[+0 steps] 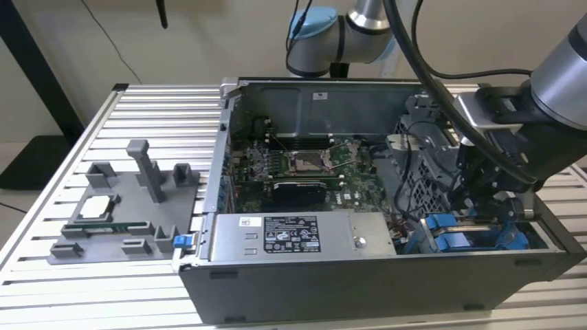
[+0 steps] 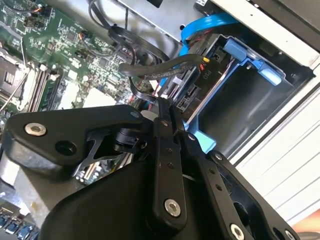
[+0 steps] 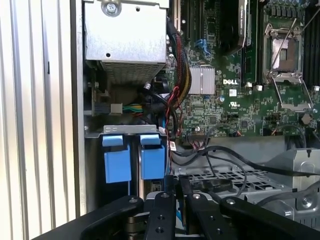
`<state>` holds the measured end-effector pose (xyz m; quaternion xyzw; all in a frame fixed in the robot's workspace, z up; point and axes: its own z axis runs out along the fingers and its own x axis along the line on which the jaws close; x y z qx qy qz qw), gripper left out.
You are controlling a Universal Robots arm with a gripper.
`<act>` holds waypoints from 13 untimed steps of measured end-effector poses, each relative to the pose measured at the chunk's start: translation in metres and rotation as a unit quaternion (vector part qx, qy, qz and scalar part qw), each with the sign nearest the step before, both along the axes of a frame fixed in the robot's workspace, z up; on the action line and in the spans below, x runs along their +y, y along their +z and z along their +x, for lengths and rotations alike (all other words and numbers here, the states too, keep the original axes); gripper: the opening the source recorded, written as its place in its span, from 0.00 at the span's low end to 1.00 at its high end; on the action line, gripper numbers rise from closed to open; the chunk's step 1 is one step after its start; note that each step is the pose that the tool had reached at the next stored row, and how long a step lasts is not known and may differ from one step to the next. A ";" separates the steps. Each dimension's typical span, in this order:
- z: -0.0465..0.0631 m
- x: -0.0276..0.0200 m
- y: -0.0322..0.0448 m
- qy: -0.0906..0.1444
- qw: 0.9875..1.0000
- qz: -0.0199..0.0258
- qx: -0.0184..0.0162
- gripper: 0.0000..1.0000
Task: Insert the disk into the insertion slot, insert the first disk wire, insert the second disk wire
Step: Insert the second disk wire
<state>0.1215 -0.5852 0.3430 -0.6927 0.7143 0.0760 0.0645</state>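
Bench of pale slotted aluminium (image 1: 137,103) is seen carrying an open dark grey computer case of sheet metal (image 1: 367,292). Inside the case, a grey labelled power-supply box (image 1: 293,237) and a green motherboard (image 1: 289,161) are laid out. At the case corner on the exterior view's right, the grey sheet-metal insertion slot with blue plastic tabs (image 1: 468,237) is found. The silver-grey robot arm (image 1: 559,75) is seen reaching down into the case just beside it.

The silver-grey disk itself cannot be made out. From the blue plastic seen at the mouth of the slot, it is judged to be seated inside already.

The black hand (image 2: 166,104) is drawn narrow, with its fingers nearly together. Its tips are placed at a flat black wire (image 2: 150,71) and its small black plug (image 2: 186,97). Whether the plug is really pinched cannot be told.

The step in hand is judged to be a wire insertion. For this to be done well, the plug should be kept square to its socket and pushed straight, without any twisting. The loose neighbouring wires should be kept aside, so that nothing is trapped under the plug.
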 end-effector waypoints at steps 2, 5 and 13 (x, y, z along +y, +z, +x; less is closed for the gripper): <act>0.000 0.0000 -0.0013 0.000 1.000 0.000 -0.001 0.00; 0.000 0.0000 -0.0009 0.000 1.000 0.000 -0.001 0.00; 0.000 -0.0005 0.0088 0.000 1.000 -0.006 -0.002 0.00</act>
